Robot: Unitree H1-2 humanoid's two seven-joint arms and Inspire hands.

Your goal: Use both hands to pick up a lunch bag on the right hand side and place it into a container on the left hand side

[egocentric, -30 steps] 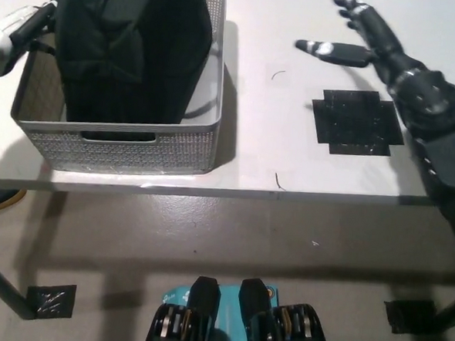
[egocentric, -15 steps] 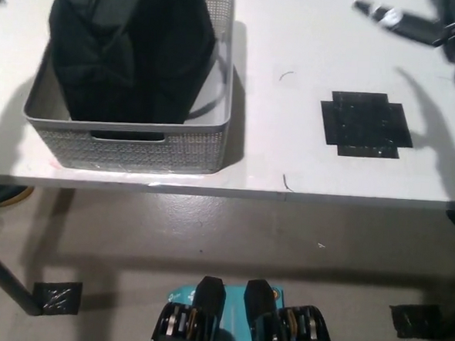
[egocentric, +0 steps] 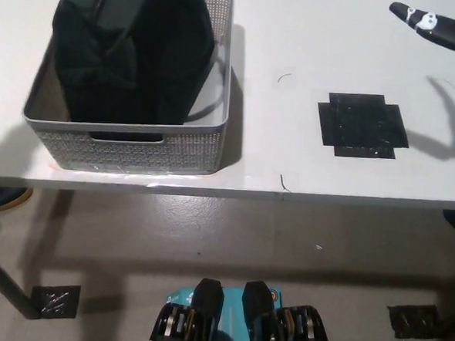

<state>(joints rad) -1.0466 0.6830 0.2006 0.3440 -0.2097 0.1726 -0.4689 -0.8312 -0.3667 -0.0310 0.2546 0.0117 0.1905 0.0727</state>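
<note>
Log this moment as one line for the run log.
black fabric lunch bag: inside grey woven plastic container | right hand: top right, holding nothing | left hand: out of view

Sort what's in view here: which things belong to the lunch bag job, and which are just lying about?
Job:
- black lunch bag, standing inside the basket
- grey basket on the table's left
- right hand, at the top right edge, holding nothing

Lying about:
- black tape patch on the table
- tape marks on the floor

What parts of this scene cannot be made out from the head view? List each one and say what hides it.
- Right robot hand: only a black part shows at the top right edge; open or shut unclear.
- Left robot hand: out of frame.
- Lunch bag: top cut by the upper edge, base hidden by the container wall.
- Table: far side out of frame.
</note>
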